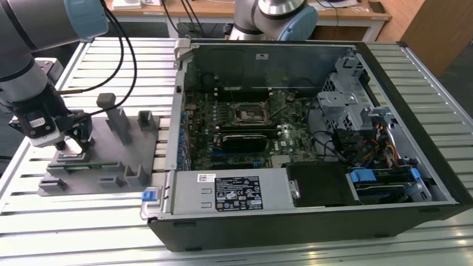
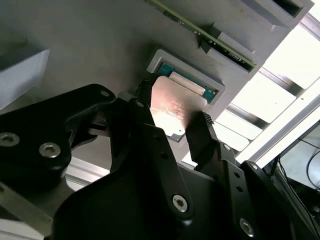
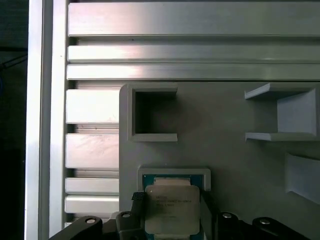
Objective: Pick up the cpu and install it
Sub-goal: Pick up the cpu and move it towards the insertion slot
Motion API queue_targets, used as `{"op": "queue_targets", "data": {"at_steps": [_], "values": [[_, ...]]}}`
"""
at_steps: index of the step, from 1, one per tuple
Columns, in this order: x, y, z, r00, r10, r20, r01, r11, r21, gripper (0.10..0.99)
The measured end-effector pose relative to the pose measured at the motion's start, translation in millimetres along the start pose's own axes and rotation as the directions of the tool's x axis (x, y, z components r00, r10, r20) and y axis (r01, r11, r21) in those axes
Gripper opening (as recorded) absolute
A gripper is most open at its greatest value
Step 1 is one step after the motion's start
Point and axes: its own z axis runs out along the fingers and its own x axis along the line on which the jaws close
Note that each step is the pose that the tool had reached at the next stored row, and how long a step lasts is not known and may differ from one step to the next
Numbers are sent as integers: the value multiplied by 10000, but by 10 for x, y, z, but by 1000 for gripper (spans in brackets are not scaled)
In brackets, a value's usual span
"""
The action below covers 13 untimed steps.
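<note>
The cpu (image 3: 172,212) is a small square chip with a pale metal top and a green edge. It sits at a shallow square recess of the grey plastic fixture (image 1: 111,160), at the exterior view's left. My gripper (image 1: 65,145) reaches down onto that spot from above. In both wrist views its black fingers (image 2: 200,132) press on opposite edges of the cpu (image 2: 172,102). The gripper (image 3: 172,202) is shut on the chip. The black socket frame (image 1: 247,112) on the motherboard inside the open computer case is far off to the exterior view's right.
The fixture (image 3: 225,160) has upright posts (image 1: 118,119), an open square pocket (image 3: 152,115) and a green memory stick (image 1: 85,164) lying in a slot. The open computer case (image 1: 310,210) holds drive cages, cables and a black module (image 1: 247,141). All rests on a slatted aluminium table (image 1: 88,221).
</note>
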Motion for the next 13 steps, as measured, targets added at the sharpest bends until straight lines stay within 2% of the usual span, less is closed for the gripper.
{"op": "queue_targets", "data": {"at_steps": [5,13], "values": [[-2,3,-17,10000,1,17,-1,10000,-12,529],[4,9,-248,10000,0,6,0,10000,-5,529]]}}
